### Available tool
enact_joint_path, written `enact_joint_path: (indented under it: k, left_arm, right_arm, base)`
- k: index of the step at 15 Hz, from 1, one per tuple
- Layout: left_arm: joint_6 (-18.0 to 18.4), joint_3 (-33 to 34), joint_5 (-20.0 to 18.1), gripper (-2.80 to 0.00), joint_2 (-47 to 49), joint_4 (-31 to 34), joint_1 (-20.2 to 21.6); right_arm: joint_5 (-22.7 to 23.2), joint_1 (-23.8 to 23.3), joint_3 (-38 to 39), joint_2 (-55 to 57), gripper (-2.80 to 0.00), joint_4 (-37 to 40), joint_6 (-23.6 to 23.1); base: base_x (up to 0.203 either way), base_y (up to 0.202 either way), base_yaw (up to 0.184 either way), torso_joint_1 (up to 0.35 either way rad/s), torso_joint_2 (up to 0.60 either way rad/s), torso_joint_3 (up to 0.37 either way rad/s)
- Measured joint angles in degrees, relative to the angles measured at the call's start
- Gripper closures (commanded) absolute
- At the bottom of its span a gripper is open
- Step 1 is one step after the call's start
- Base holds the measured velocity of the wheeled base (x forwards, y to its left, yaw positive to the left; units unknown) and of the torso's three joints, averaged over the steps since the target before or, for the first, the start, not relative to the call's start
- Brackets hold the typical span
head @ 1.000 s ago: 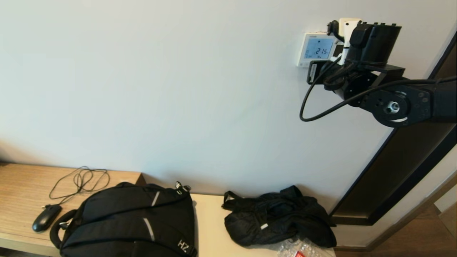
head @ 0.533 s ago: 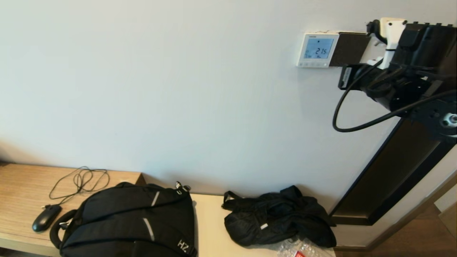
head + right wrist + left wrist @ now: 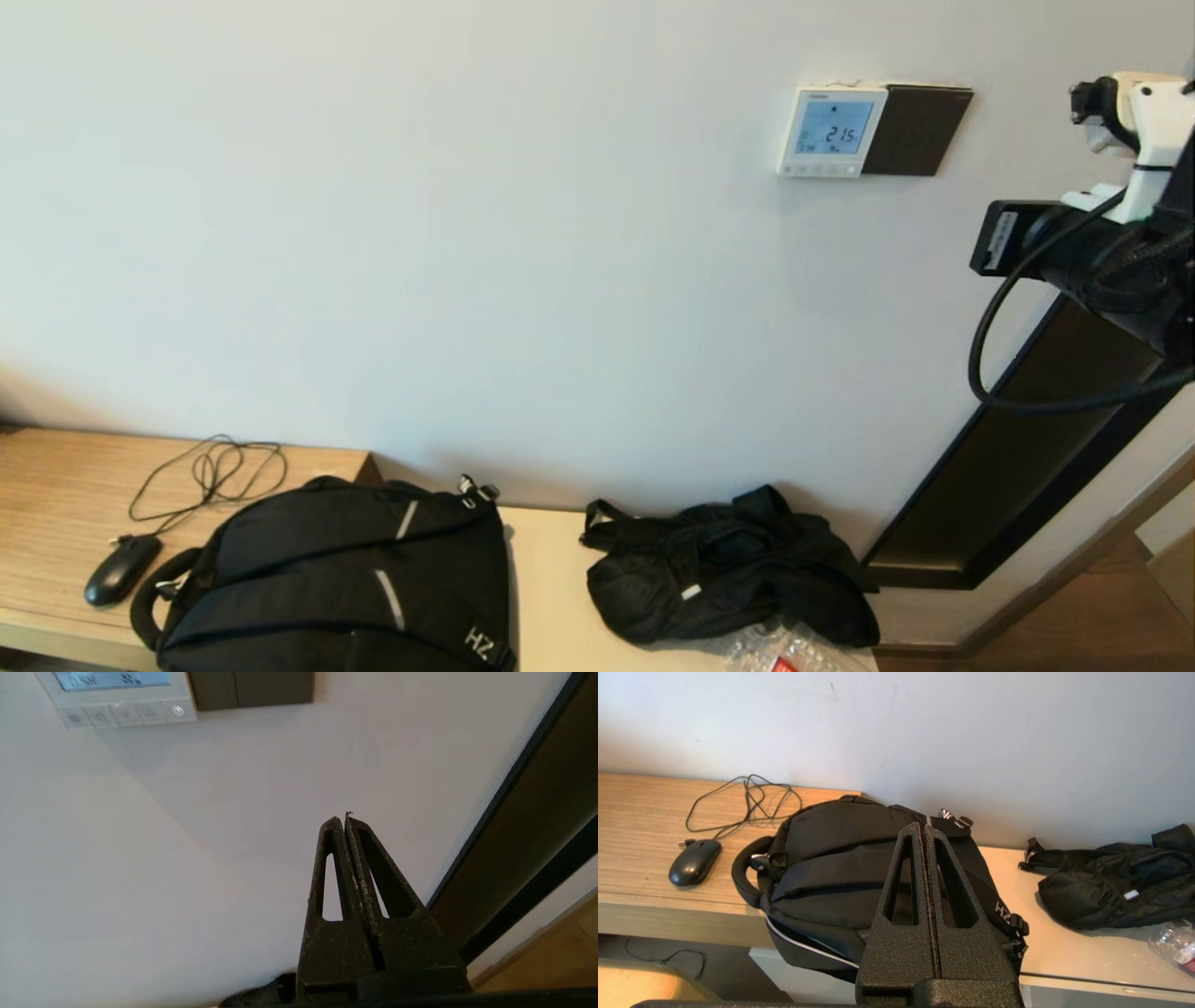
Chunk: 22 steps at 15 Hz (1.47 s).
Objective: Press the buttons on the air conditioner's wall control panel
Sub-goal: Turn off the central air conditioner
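The air conditioner's wall control panel (image 3: 831, 131) is a small white square on the wall with a pale blue screen showing digits. The buttons (image 3: 822, 170) run in a row along its lower edge. They also show in the right wrist view (image 3: 126, 715), under the screen's lower part. My right gripper (image 3: 346, 819) is shut and empty, off the wall, below and to the right of the panel. Its arm (image 3: 1102, 252) is at the head view's right edge. My left gripper (image 3: 923, 828) is shut and empty, parked low above the black backpack (image 3: 840, 858).
A plain black square plate (image 3: 920, 131) adjoins the panel's right side. A dark door frame (image 3: 1027, 448) runs down the right. On the bench (image 3: 56, 495) lie a black mouse (image 3: 119, 569) with cable, the backpack (image 3: 345, 579), a black jacket (image 3: 728, 569) and a plastic wrapper (image 3: 784, 653).
My right arm has swung to the right, away from the wall panel. The panel and the black plate, partly covered before, now show in full.
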Motion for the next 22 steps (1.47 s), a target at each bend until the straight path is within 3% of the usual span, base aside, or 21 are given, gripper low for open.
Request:
enact_joint_path:
  k: [6,10,19,22]
  left_arm:
    - [0.0,0.0,0.0,0.0,0.0,0.0,0.0]
    - [0.0,0.0,0.0,0.0,0.0,0.0,0.0]
    - [0.0,0.0,0.0,0.0,0.0,0.0,0.0]
    - [0.0,0.0,0.0,0.0,0.0,0.0,0.0]
  right_arm:
    - [10.8,-6.7,10.6,-9.2,0.0,1.3,0.7]
    - [18.9,-9.6,18.6,-18.6,0.0,7.5,1.7]
    - [24.4,-10.0,44.9,-46.6,0.0,16.8,2.7]
    - [25.3,-10.1,50.2,-56.3,0.0,21.7,2.6]
  base:
    - [0.0,0.0,0.0,0.0,0.0,0.0]
    - [0.0,0.0,0.0,0.0,0.0,0.0]
    - [0.0,0.0,0.0,0.0,0.0,0.0]
    - [0.0,0.0,0.0,0.0,0.0,0.0]
